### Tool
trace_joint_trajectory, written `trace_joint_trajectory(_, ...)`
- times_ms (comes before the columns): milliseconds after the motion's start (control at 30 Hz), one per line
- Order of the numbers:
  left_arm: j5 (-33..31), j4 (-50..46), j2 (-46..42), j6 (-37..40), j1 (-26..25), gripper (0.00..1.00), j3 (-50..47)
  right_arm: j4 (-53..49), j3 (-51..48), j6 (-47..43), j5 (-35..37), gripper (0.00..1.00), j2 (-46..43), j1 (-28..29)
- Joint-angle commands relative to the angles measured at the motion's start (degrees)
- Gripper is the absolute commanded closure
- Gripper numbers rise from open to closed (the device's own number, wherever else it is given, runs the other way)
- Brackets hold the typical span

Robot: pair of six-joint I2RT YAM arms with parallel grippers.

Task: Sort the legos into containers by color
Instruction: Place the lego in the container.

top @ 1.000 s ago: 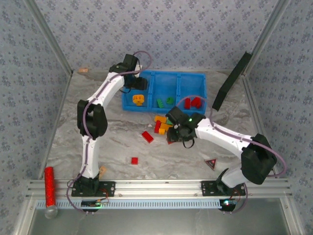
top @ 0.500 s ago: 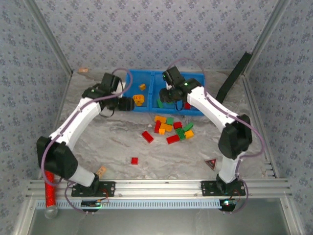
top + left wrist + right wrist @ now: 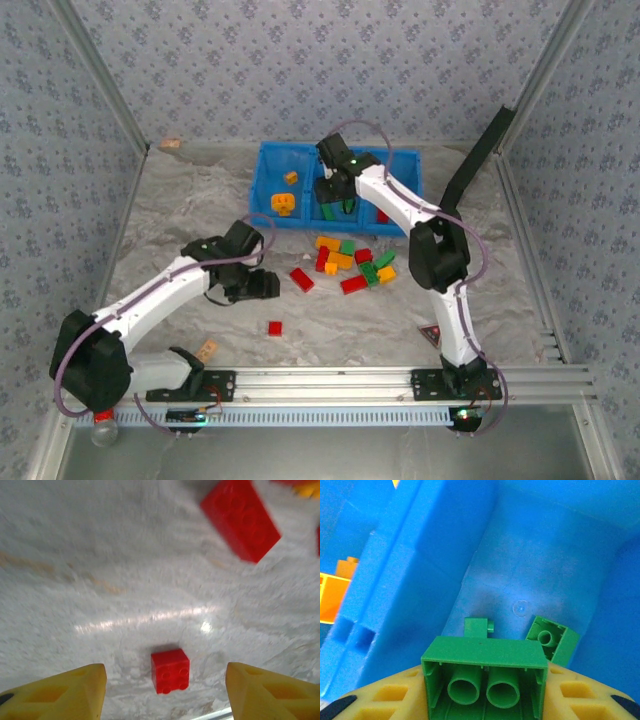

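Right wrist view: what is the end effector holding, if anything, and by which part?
A green brick, pinched by two opposite side walls between the right end effector's yellow fingers, hollow underside facing the camera.

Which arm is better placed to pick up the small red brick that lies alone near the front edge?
Left. The left claw, open, faces the small red brick close by; the right claw holds a green brick over the blue tray.

blue tray (image 3: 290, 150): orange, green, red legos (image 3: 283, 203) inside | mixed pile (image 3: 350, 262) beside | green brick (image 3: 485, 677) held over middle compartment (image 3: 530, 575) | red brick (image 3: 170, 670) apart
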Motion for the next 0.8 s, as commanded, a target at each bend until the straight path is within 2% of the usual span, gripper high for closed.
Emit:
trace_joint_trajectory(0, 1.0, 0.6, -1.6, -3.8, -1.8, 0.35, -2.0, -1.8, 3.0, -0.5, -1.1, 0.54, 2.7, -0.4)
trace_joint_trajectory(267, -1.0, 3.6, 1.5, -6.4, -2.8, 0.35, 2.6, -2.2, 3.4, -0.2, -2.0, 0.46, 4.6, -0.7)
trace_joint_trajectory(500, -2.7, 4.0, 9.6, -3.7, -6.2, 0.34, 9.4, -2.1, 2.9, -0.5, -2.4, 0.32, 3.6, -0.9)
trace_joint_trajectory(767, -6.9, 5.7, 16.7, 0.8, -8.4, 0.34, 18.1, -1.6, 2.3, -0.7, -3.5, 0.31, -1.8, -1.1)
